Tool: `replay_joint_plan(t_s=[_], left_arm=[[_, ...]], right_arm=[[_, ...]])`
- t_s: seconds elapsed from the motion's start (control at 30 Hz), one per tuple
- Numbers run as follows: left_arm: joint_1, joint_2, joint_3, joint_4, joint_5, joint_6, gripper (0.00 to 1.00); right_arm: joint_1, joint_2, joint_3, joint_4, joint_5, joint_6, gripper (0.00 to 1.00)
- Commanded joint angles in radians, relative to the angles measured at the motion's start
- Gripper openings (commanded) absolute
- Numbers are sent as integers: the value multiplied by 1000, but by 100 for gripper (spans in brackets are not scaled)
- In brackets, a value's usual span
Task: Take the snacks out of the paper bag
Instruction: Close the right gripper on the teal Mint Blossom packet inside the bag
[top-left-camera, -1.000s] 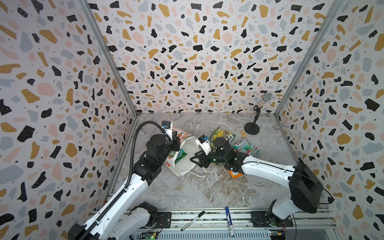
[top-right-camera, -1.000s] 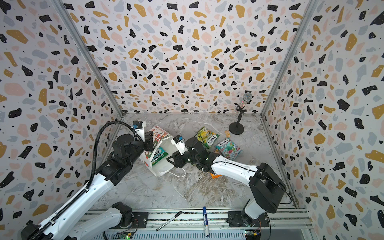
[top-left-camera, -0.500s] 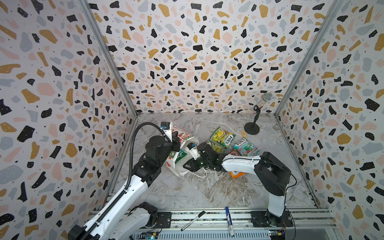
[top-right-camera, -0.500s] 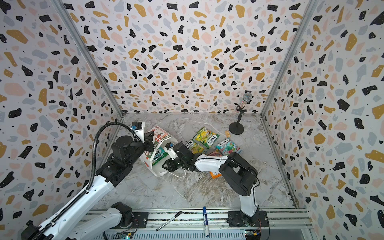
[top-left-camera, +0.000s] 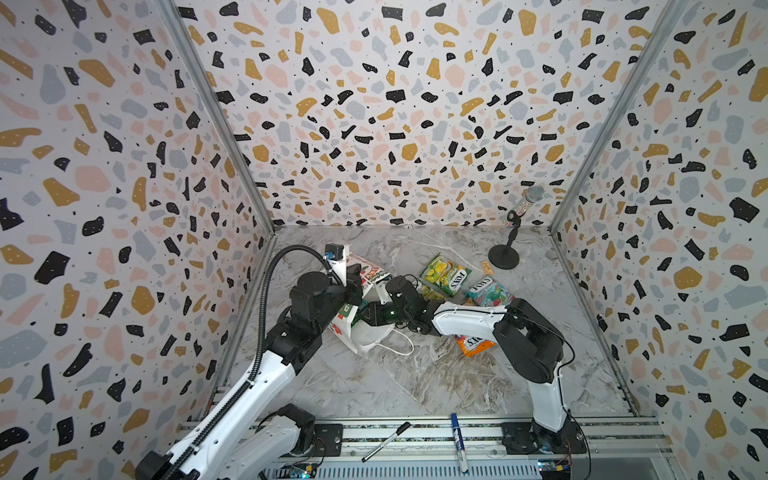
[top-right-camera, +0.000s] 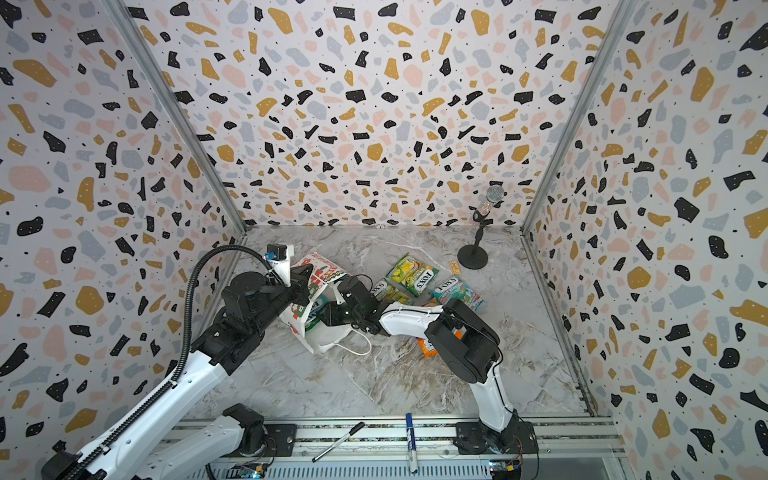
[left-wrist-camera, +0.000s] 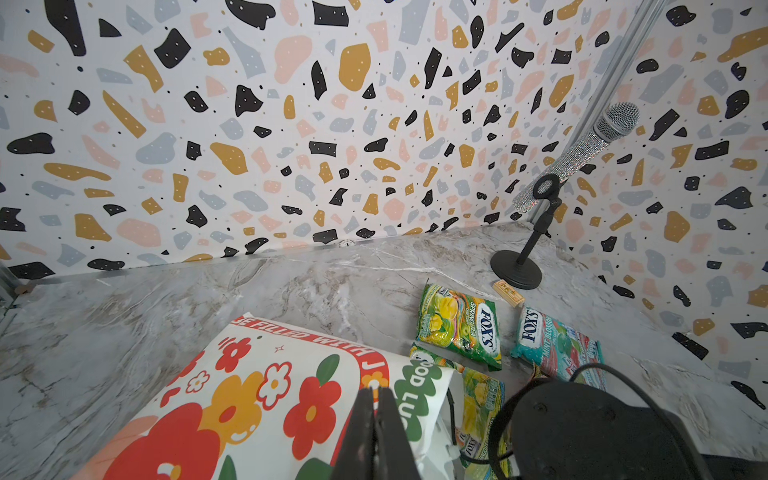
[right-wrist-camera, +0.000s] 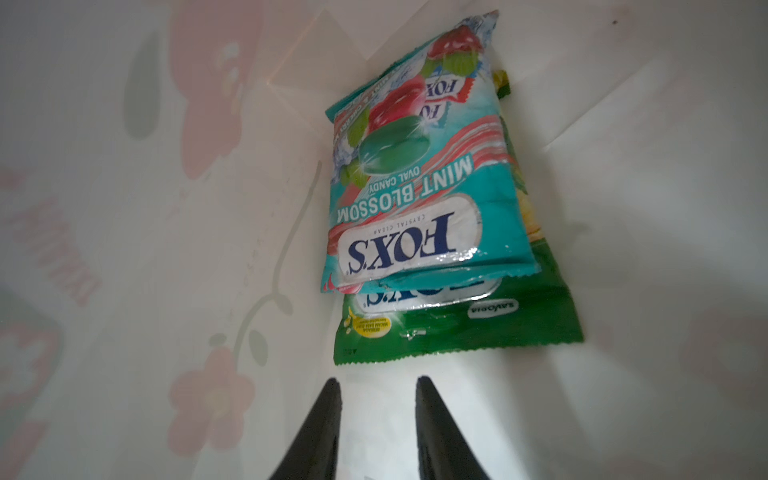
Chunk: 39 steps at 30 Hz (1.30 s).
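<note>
where matte paper bag (right-wrist-camera: 166, 249) creases, flat glossy snacks (right-wrist-camera: 415, 199) overlap

Off-task items on the marble desk (top-left-camera: 415, 374)

A glittery microphone (top-left-camera: 528, 200) tilts in the clip of a black round-based stand (top-left-camera: 503, 262) at the far right corner in both top views. A small tan block (top-left-camera: 486, 267) lies just beside that base. On the metal rail (top-left-camera: 615, 434) at the near edge lie a black pen (top-left-camera: 385, 435) and a blue-capped white marker (top-left-camera: 458, 441), apart. Terrazzo-patterned walls (top-left-camera: 374, 104) enclose three sides.
</note>
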Motion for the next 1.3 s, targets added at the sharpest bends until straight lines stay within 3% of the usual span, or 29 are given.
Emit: replay_joint_plan(t_s=[0.0, 1.1, 1.27], left_arm=[[6, -10, -10, 62, 23, 16, 0], [7, -7, -7, 58, 93, 39, 0], [7, -9, -7, 56, 93, 41, 0]], right_arm=[[-4, 21, 48, 21, 33, 97, 33], [-34, 215, 197, 146, 2, 305, 41], [-27, 258, 232, 165, 46, 352, 41]])
